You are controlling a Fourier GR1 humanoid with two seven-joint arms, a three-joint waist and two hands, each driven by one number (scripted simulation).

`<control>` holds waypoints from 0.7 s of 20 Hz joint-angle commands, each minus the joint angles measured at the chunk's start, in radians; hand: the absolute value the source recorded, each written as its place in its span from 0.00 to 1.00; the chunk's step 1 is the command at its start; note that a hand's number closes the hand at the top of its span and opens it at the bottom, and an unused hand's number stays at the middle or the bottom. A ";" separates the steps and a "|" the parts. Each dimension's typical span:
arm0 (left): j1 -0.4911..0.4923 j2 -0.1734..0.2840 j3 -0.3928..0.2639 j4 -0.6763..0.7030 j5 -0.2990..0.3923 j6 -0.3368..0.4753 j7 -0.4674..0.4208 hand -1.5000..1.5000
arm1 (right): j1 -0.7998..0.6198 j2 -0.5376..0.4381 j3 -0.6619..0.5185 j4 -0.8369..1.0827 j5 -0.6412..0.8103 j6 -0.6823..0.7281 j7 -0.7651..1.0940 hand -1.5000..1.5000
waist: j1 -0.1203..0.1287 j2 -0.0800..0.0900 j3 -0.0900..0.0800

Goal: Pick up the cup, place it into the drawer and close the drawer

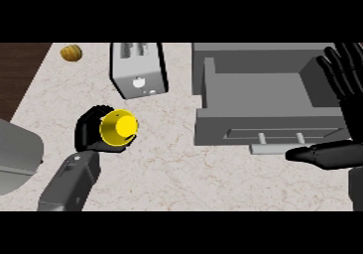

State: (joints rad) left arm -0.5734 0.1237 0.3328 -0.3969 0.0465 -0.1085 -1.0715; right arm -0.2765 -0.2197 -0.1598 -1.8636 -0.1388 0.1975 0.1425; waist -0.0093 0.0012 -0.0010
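Cup in my left hand, drawer open and waiting.

The yellow cup (118,127) sits in my left hand (91,130), whose black fingers curl round its far side; it hangs over the marbled counter (184,173), well left of the grey drawer (265,96) and just below the toaster (139,69). I see a round yellow face turned up towards me and slightly right, so I judge the cup's long axis runs close to my line of sight; whether that face is base or mouth I cannot tell. Next I would carry it right, clear of the drawer's front wall, and lower it into the open tray before letting go. My right hand (345,74) rests open, fingers spread, at the drawer's right edge, well placed to push the front shut afterwards.
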 commanded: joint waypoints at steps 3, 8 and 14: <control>-0.114 -0.021 -0.056 -0.142 -0.001 -0.049 0.070 1.00 | -0.009 -0.032 -0.046 0.017 -0.042 0.022 0.009 0.00 | 0.011 -0.007 0.002; -0.245 -0.091 -0.106 -0.288 0.017 -0.015 0.307 1.00 | 0.019 -0.002 -0.004 0.036 0.026 0.002 -0.031 0.00 | 0.020 -0.010 0.003; -0.337 -0.123 -0.237 -0.411 0.044 0.142 0.523 1.00 | 0.000 0.001 -0.010 0.014 0.023 -0.015 -0.009 0.00 | 0.005 -0.007 0.001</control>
State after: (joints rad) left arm -0.8380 0.0165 0.1676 -0.7464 0.0746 -0.0448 -0.6706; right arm -0.2556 -0.2214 -0.1710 -1.8361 -0.1195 0.1994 0.1066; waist 0.0030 -0.0069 0.0011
